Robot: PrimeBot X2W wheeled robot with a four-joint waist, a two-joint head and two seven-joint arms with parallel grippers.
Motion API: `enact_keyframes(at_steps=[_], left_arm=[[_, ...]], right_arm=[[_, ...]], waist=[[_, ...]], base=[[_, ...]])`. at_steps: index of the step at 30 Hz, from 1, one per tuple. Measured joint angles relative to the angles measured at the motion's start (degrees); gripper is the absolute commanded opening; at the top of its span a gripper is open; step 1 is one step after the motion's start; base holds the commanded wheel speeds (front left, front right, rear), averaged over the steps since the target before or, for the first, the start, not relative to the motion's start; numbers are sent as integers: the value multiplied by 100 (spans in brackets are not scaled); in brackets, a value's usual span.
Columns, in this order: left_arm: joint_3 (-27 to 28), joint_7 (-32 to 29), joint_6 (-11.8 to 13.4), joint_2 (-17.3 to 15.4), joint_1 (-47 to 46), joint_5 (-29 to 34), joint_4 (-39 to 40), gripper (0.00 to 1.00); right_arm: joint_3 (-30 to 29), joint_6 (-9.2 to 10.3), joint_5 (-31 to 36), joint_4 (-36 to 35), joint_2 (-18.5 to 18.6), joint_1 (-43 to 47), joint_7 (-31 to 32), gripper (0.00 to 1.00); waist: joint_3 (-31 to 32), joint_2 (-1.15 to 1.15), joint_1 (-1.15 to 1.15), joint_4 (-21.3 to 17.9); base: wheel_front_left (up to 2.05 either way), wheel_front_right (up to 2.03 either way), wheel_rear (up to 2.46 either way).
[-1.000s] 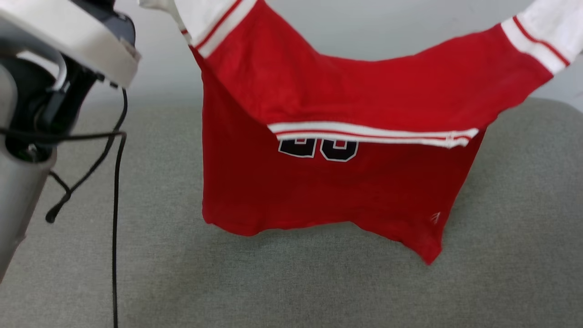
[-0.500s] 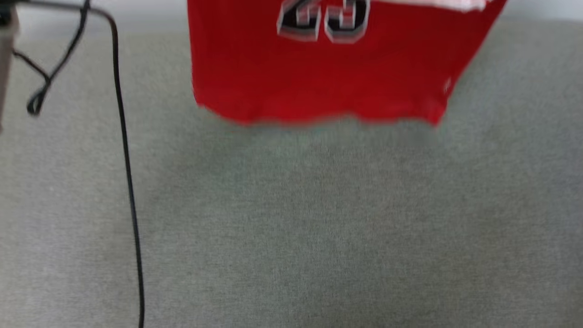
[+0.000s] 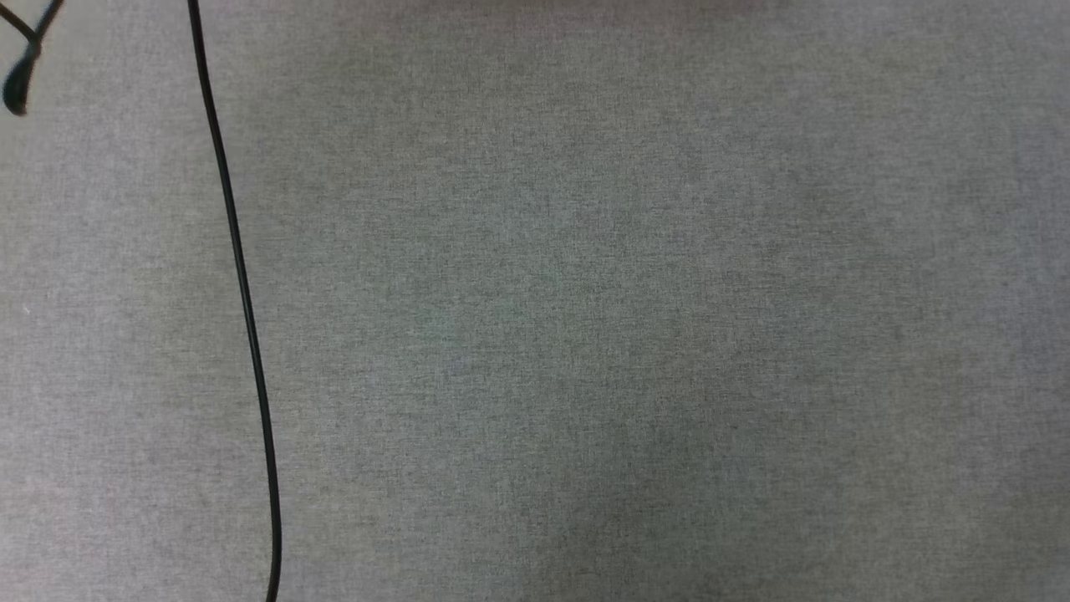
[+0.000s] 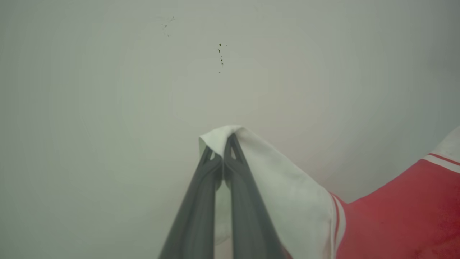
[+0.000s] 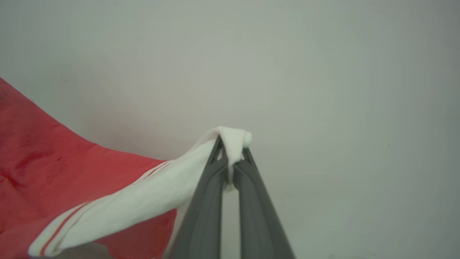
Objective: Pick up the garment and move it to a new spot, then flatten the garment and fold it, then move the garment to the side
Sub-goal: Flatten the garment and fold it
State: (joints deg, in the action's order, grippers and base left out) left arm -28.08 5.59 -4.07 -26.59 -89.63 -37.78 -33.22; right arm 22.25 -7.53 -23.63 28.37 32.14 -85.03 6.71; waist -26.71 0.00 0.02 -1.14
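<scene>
Head view: grey woven fabric surface (image 3: 635,334), flat and without creases. A thin black cable (image 3: 242,293) runs from the top edge to the bottom edge along the left side. A second dark cable end (image 3: 17,84) hangs in at the top left corner, apart from the first.

Left wrist view: the left gripper (image 4: 221,142) has its two dark fingers pressed together, clamped on the tip of a white sleeve (image 4: 287,194) of the garment (image 4: 402,216). The sleeve drapes over the right-hand finger and falls to the lower right, where red-and-white striped trim meets the red body. Behind the cloth is a pale wall (image 4: 107,90) bearing a few small dark specks (image 4: 221,57).

Right wrist view: the right gripper (image 5: 231,144) is likewise closed, pinching the bunched end of the other white sleeve (image 5: 143,196). This sleeve stretches to the lower left into striped trim and red body. The garment hangs in the air between the two grippers, with the pale wall behind.
</scene>
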Motion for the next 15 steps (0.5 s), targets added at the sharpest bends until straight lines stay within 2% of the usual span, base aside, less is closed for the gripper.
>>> enact_keyframes(at_steps=[2,7,9,15], left_arm=[[-29,118,-48,1,103,-9,-118,0],[-51,505,-143,-107,1055,-187,-182,0],[-52,575,-118,-192,1446,-213,-82,0],[29,727,170,-372,2832,-400,501,0]], right_arm=[[77,0,-78,152,-66,92,-131,0],[261,0,-320,449,-276,942,-734,0],[322,0,-396,453,-309,1277,-883,0],[499,0,-627,230,-261,2455,-1172,0]], waist=[[-30,0,0,3],[89,0,-1,-52],[166,0,-1,-67],[484,0,-2,-87]], base=[[0,0,0],[0,0,0],[0,0,0],[0,0,0]])
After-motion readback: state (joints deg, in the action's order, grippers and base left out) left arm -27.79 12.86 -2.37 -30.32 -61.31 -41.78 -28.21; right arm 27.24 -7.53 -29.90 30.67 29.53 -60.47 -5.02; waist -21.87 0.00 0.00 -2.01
